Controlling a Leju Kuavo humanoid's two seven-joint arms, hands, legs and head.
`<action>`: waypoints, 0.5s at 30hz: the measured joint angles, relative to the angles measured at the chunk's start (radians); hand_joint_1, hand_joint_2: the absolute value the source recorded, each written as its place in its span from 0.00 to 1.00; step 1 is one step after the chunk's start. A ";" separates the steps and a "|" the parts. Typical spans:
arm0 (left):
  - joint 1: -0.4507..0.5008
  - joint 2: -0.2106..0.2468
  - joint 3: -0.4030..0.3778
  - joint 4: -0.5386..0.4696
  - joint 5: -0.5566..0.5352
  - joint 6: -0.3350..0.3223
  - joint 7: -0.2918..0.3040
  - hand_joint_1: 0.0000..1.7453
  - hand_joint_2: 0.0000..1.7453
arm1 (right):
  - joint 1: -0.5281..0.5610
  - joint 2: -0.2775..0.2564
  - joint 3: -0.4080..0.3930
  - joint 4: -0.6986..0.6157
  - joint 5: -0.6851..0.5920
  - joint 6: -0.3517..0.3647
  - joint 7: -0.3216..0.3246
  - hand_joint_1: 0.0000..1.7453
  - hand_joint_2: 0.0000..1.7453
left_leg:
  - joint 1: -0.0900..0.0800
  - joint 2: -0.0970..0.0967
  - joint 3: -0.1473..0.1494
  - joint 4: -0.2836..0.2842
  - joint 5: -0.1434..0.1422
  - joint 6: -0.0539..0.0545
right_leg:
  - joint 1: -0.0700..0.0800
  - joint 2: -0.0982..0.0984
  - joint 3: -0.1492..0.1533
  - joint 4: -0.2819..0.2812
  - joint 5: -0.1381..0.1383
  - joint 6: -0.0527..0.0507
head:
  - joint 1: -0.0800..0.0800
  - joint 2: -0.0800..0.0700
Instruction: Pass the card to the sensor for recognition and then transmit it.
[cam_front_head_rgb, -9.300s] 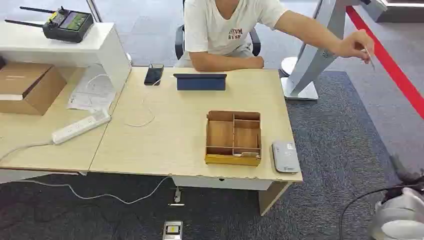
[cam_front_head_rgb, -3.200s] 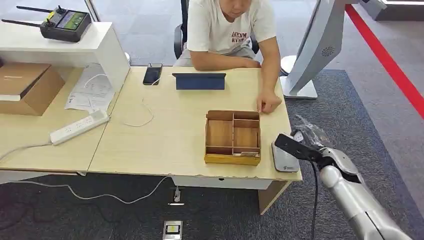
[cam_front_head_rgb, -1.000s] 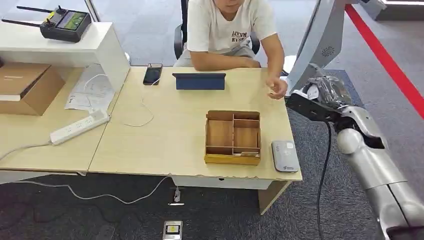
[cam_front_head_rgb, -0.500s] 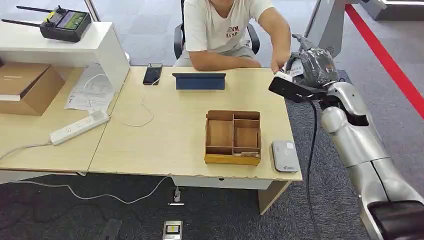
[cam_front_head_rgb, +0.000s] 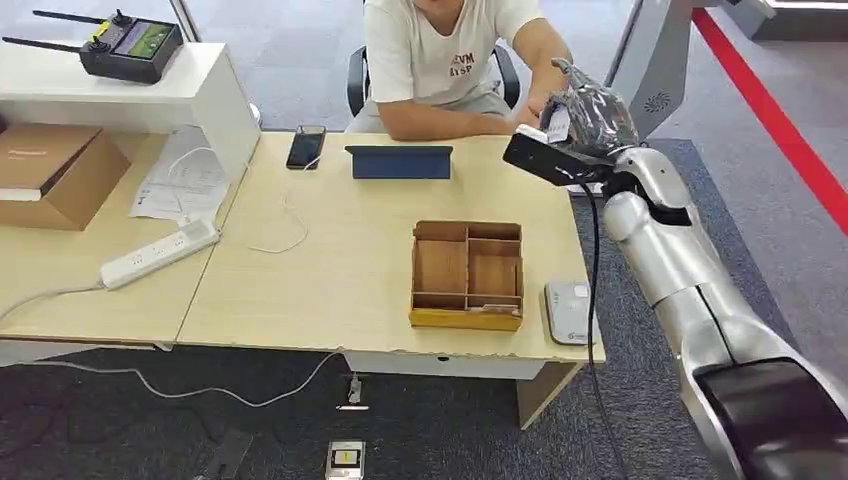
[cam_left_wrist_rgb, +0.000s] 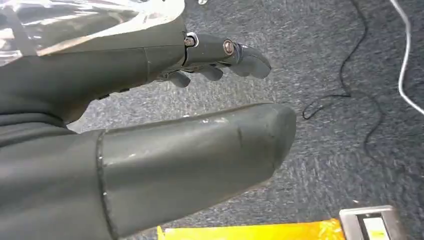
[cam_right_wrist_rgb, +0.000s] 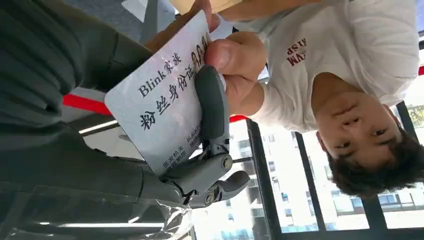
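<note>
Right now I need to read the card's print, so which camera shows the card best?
The right wrist view: the card sits close up with its print legible, pinched by the right hand while a person's hand grips its far end. The head view shows just a small white sliver. The left wrist view looks at carpet.

From high on our body the head view looks forward and down over the desk (cam_front_head_rgb: 330, 250), taking in the whole top and the carpet around it. Our right wrist view sits very close behind the right hand (cam_right_wrist_rgb: 90, 150), turned upside down and tilted upward toward the person (cam_right_wrist_rgb: 350, 65) and windows; it shares that person and hand with the head view. Our left wrist view hangs close behind the left hand (cam_left_wrist_rgb: 150, 125), facing the carpet (cam_left_wrist_rgb: 325, 150)
</note>
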 joint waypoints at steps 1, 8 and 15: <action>-0.001 0.000 -0.004 0.000 0.000 -0.004 0.004 0.00 0.00 | -0.005 0.003 0.003 0.014 0.000 0.000 -0.002 0.00 1.00 | 0.000 0.000 0.000 0.000 0.000 0.000 | 0.000 0.000 0.000 0.000 0.000 0.000 | 0.000 0.000; -0.001 0.000 -0.011 0.000 0.005 -0.005 0.006 0.00 0.00 | -0.015 0.016 0.008 0.058 -0.002 -0.022 0.001 0.00 1.00 | 0.000 0.000 0.000 0.000 0.000 0.000 | 0.000 0.000 0.000 0.000 0.000 0.000 | 0.000 0.000; -0.001 -0.002 -0.016 0.000 0.004 -0.004 0.003 0.00 0.00 | -0.018 0.020 0.009 0.080 -0.007 -0.044 -0.003 0.00 0.00 | 0.000 0.000 0.000 0.000 0.000 0.000 | 0.000 0.000 0.000 0.000 0.000 0.000 | 0.000 0.000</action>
